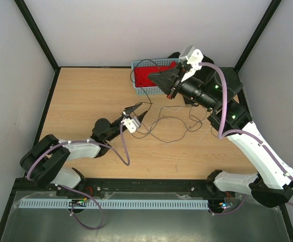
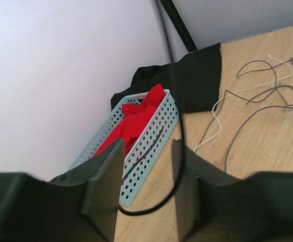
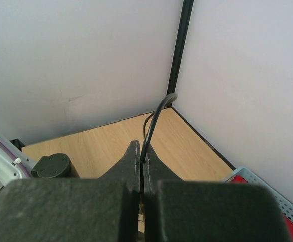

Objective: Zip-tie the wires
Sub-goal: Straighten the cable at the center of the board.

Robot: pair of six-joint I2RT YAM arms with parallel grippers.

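The wires (image 1: 174, 122) are thin dark strands lying in loose loops on the wooden table, right of centre. One strand rises from them in a tall arc to my right gripper (image 1: 152, 75), which is shut on it above the basket. In the right wrist view the wire (image 3: 154, 121) stands up out of the closed right gripper (image 3: 142, 149). My left gripper (image 1: 135, 111) is open at the left end of the loops. In the left wrist view a dark wire (image 2: 156, 205) curves between the open fingers of the left gripper (image 2: 147, 147) without being clamped. More wires (image 2: 267, 96) and a thin white strand (image 2: 214, 123) lie beyond.
A light blue perforated basket (image 1: 141, 89) holding red cloth (image 1: 149, 75) stands at the back of the table; it also shows in the left wrist view (image 2: 154, 141). A black object (image 2: 197, 75) lies to the right of it. Black frame posts and white walls enclose the table.
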